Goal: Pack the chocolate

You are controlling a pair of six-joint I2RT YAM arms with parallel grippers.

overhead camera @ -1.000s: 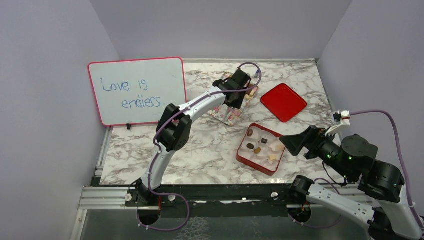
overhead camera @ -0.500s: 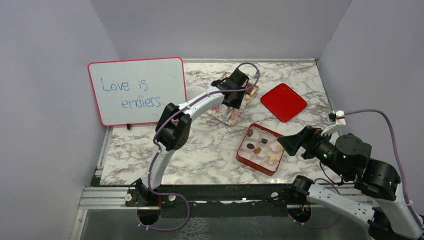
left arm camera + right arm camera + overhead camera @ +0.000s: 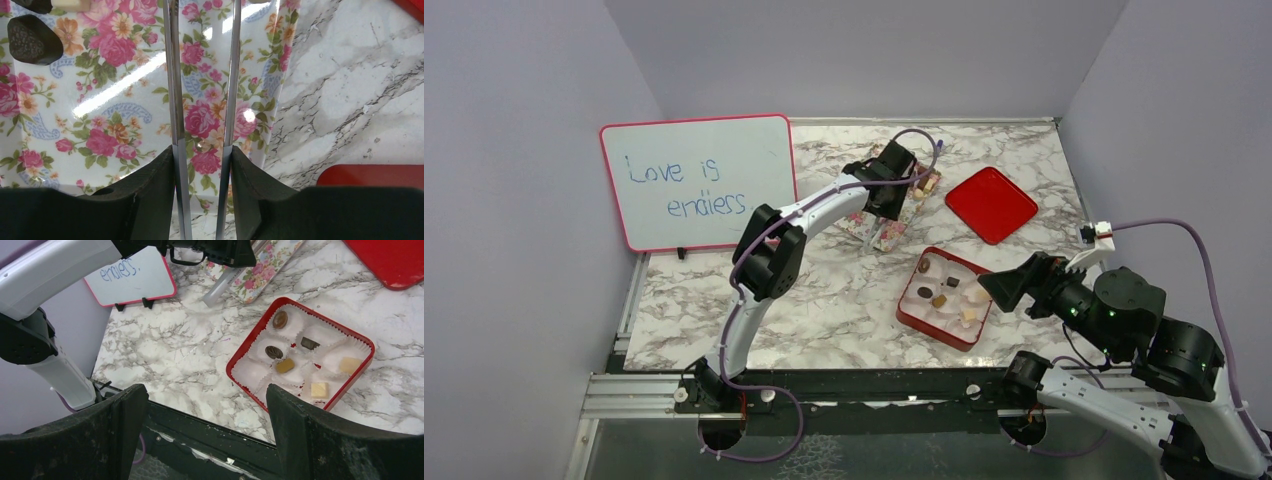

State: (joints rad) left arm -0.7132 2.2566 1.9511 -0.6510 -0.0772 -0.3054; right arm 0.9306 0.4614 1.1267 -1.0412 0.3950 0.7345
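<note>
Found left pincer stretched out over the floral tray, far middle of the marble counter. Pinching a pair of metal tweezers between its black fingers, one finger pressed on each blade from outside. Saw blades parted, widening toward the top of the left wrist view, tips out of frame there. Cannot tell whether tweezers touching the tray.

Logged chocolate in two places. Counted six pieces in the red box, near right of the counter, each seated in a white paper cup: two dark rounded ones and a small dark block toward the left and middle in the right wrist view, one caramel-brown block beside them, two cream blocks toward the right. Spotted more on the tray: one dark ridged piece and the edge of a cream one at the upper left corner of the left wrist view, plus a few pale ones at the tray's far right end seen from above, just beside the left pincer.

Found right pincer spread wide, hovering by the box's right edge, aimed across the box toward the tray.

Noted red lid lying flat on the counter beyond the box, apart from it, right of the tray. Noted whiteboard propped at far left, reading "Love is endless"
</note>
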